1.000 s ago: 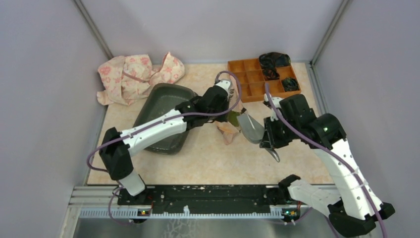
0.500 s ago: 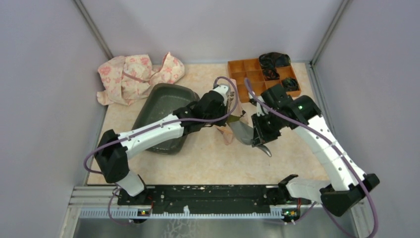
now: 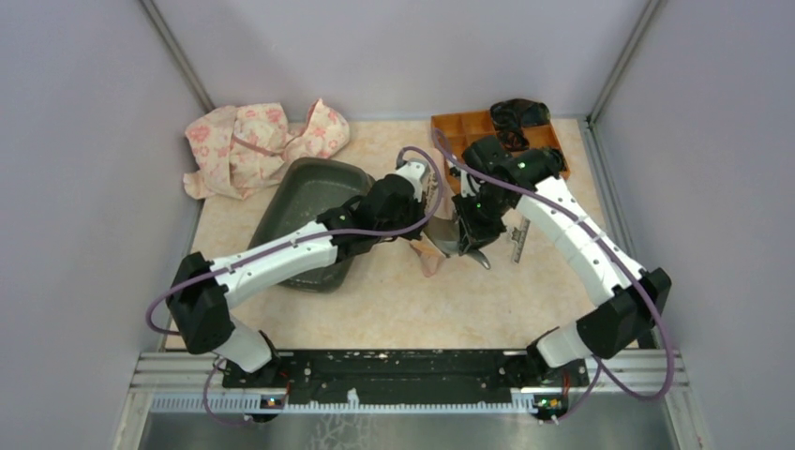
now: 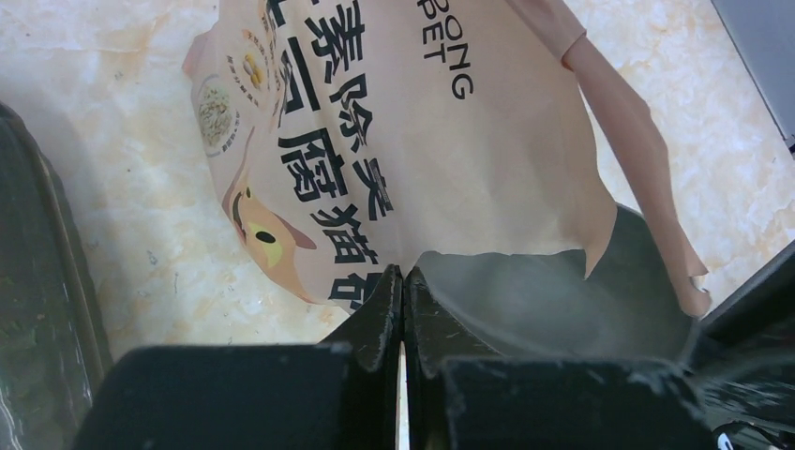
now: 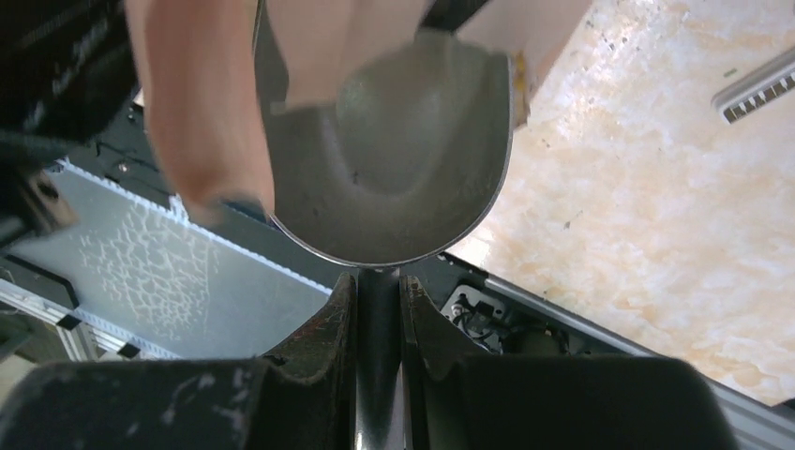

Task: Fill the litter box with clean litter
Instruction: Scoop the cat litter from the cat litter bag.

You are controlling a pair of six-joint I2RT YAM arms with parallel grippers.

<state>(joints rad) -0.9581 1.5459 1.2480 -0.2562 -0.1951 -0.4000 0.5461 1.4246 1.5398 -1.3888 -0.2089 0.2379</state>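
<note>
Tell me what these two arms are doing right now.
The left gripper has its jaws shut on the edge of the peach-pink printed bag, holding its mouth up. The right gripper grips the handle of the grey metal scoop, whose bowl sits at the bag's opening and looks empty. The dark grey plastic litter box lies just left of the bag; its contents cannot be made out.

dark grey litter box (image 3: 305,192) lies angled, left of centre.

Bright even light; right claw (image 5: 377,286) softly out of focus
</note>
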